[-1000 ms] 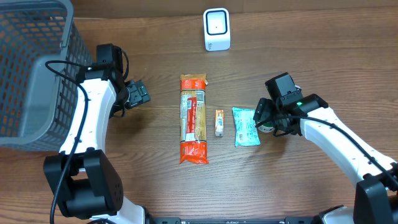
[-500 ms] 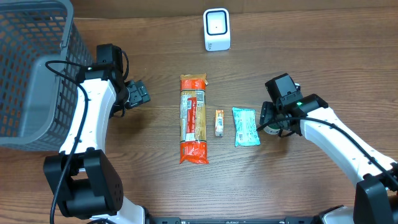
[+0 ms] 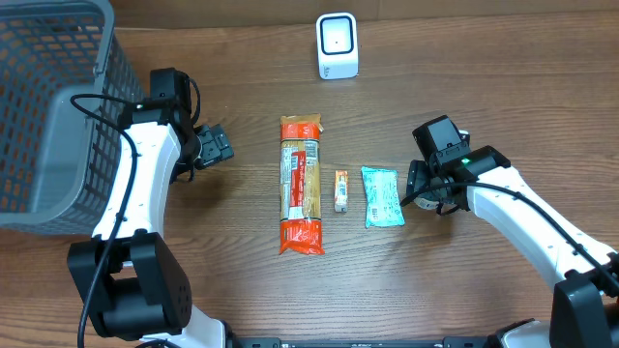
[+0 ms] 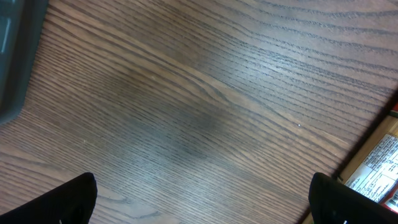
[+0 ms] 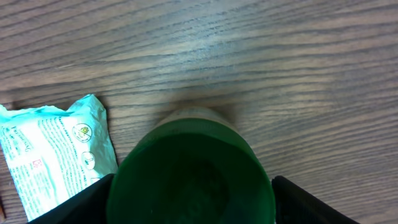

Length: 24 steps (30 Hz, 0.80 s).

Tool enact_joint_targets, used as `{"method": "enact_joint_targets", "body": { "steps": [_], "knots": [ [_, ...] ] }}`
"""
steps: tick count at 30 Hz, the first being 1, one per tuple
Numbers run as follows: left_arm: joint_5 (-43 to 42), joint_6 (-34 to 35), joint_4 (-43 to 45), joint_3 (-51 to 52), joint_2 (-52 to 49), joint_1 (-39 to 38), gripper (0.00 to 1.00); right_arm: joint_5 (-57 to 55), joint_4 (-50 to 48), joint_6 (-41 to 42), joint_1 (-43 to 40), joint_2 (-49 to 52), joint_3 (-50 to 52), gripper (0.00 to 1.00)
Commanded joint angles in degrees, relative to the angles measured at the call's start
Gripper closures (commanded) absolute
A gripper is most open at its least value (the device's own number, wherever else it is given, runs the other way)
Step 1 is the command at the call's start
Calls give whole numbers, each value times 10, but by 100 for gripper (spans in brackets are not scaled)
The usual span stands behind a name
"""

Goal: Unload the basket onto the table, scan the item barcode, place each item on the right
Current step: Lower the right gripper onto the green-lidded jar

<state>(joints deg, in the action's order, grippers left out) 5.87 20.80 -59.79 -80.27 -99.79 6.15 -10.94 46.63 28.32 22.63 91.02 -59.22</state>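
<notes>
A round green container stands on the table just right of a teal packet. My right gripper reaches down over it. In the right wrist view its fingers press against both sides of the container, which fills the gap between them. An orange-ended pasta packet and a small orange stick lie at the table's middle. The white scanner stands at the far edge. My left gripper hovers open over bare wood, left of the pasta packet, with nothing between its fingertips.
A grey mesh basket fills the far left corner, beside the left arm. A corner of the pasta packet shows at the right edge of the left wrist view. The teal packet lies close to the container's left side.
My right gripper's jaws have drawn in round the green container and shifted slightly. The left arm and the other items have not moved.
</notes>
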Motion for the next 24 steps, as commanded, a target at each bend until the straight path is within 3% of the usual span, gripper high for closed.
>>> {"method": "enact_joint_targets", "body": {
  "steps": [1,7,11,15,20,24],
  "knots": [
    [5,-7,1,-4,1,2,0,-4,6,18,2,-3,6,24],
    [5,-7,1,-4,1,2,0,27,5,19,2,-3,12,37],
    [5,-7,1,-4,1,2,0,14,1,14,2,-3,12,37],
    [5,-7,1,-5,1,2,0,5,-13,-68,2,-3,12,39],
    [5,-7,1,-5,1,2,0,5,-31,-187,2,-3,12,33],
    [5,-7,1,-5,1,2,0,5,-59,-209,2,-3,12,29]
  ]
}}
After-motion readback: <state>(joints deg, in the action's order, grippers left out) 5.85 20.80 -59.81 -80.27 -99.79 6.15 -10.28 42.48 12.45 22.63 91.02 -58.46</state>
